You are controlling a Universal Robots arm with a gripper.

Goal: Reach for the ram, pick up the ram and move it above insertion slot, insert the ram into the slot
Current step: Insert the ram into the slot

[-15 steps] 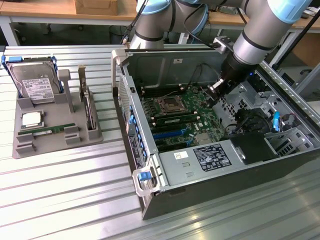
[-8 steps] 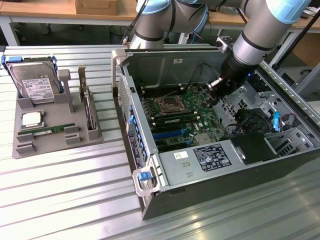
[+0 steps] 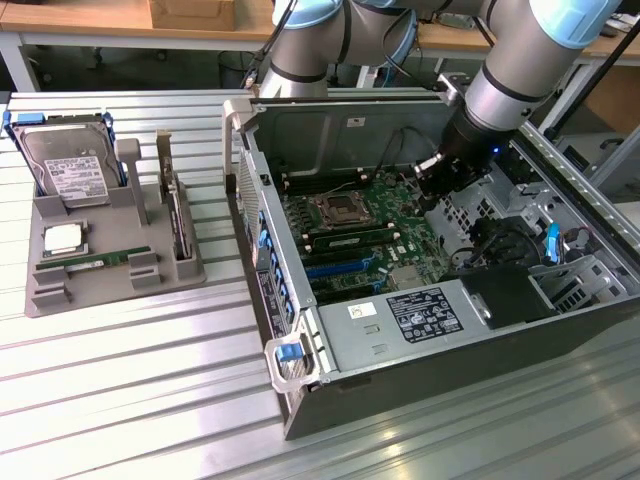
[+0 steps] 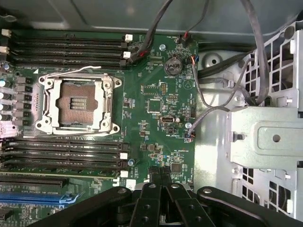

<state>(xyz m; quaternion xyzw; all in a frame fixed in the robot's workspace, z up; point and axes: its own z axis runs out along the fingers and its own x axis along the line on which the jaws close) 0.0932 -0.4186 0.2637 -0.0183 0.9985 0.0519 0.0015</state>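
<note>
The ram, a thin green stick with a white label, lies flat on the grey fixture tray at the exterior view's left, far from the arm. My gripper hangs inside the open computer case, over the motherboard beside the processor socket. In the wrist view the fingertips meet with nothing between them, so the gripper is shut and holds nothing. Long black slots with pale end clips run on both sides of the socket. A green strip lies along one slot.
A silver hard drive stands at the back of the tray, and a square processor chip lies in front of it. Blue sockets, loose cables and a metal drive cage crowd the case around the gripper.
</note>
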